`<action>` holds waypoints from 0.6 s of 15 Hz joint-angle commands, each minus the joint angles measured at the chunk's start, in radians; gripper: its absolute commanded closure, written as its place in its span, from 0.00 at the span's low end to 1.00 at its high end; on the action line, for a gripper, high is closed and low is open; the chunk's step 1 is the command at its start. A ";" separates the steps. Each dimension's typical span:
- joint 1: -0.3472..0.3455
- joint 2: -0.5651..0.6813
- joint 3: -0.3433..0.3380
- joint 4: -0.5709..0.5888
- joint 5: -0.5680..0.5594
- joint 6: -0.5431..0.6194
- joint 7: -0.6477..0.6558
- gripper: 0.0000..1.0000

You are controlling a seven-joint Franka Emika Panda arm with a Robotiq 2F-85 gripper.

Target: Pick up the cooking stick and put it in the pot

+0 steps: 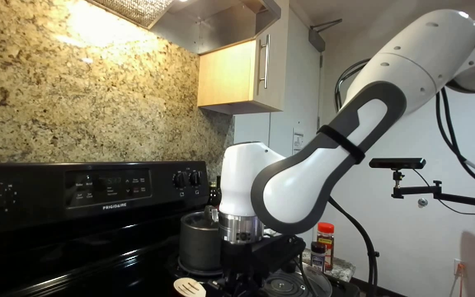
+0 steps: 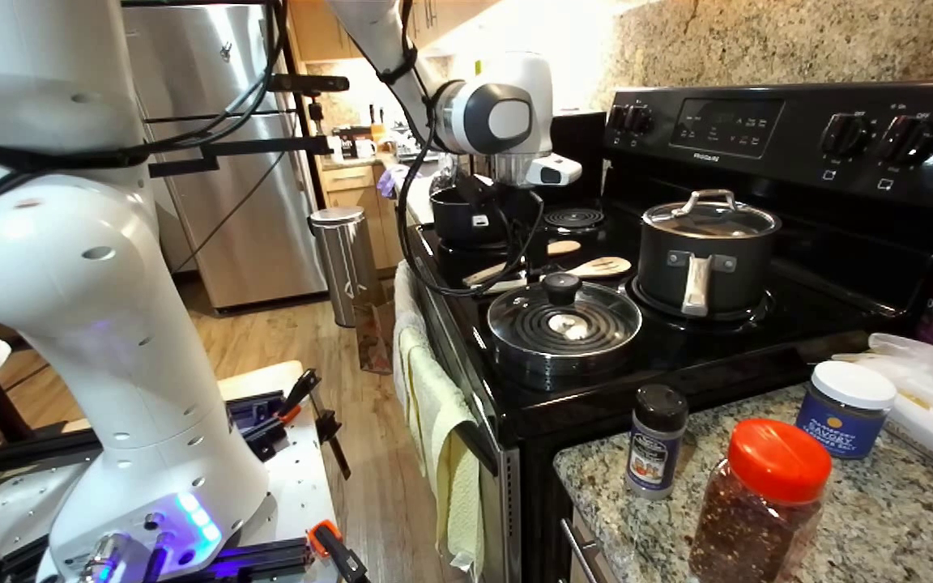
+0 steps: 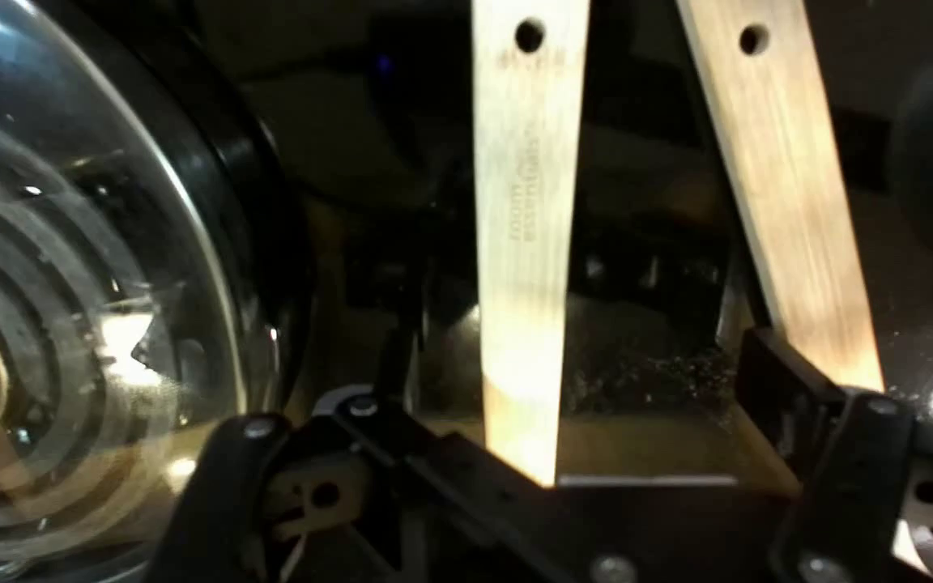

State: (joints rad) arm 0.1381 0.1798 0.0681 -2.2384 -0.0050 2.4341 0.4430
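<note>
Two pale wooden spoons lie on the black stovetop. The slotted spoon (image 2: 604, 267) has its head (image 1: 189, 287) in an exterior view; its handle (image 3: 525, 202) shows in the wrist view. The other wooden spoon (image 2: 564, 248) lies behind it, its handle (image 3: 794, 186) at the right in the wrist view. My gripper (image 3: 584, 364) is open, pointing down over the spoons. The slotted spoon's handle runs between the fingers, nearer the left one; the other lies outside the right finger. The dark grey pot (image 2: 705, 271) with a silver handle stands on a burner, under a glass lid (image 2: 713, 220).
A flat pan with a glass lid and dark knob (image 2: 561, 288) stands beside the gripper. A black pot (image 2: 458, 219) stands behind it. Spice jars (image 2: 762, 502) stand on the granite counter. The stove's control panel (image 1: 109, 187) rises at the back.
</note>
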 commanded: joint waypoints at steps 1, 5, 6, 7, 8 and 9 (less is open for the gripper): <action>0.017 -0.009 -0.017 -0.038 -0.033 0.066 0.096 0.00; 0.018 0.001 -0.022 -0.039 -0.040 0.069 0.118 0.26; 0.020 0.002 -0.023 -0.037 -0.044 0.064 0.124 0.33; 0.021 0.003 -0.023 -0.037 -0.044 0.065 0.126 0.40; 0.022 0.004 -0.025 -0.035 -0.047 0.062 0.126 0.47; 0.023 0.004 -0.026 -0.034 -0.053 0.060 0.128 0.52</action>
State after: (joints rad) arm 0.1453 0.1821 0.0515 -2.2610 -0.0270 2.4758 0.5303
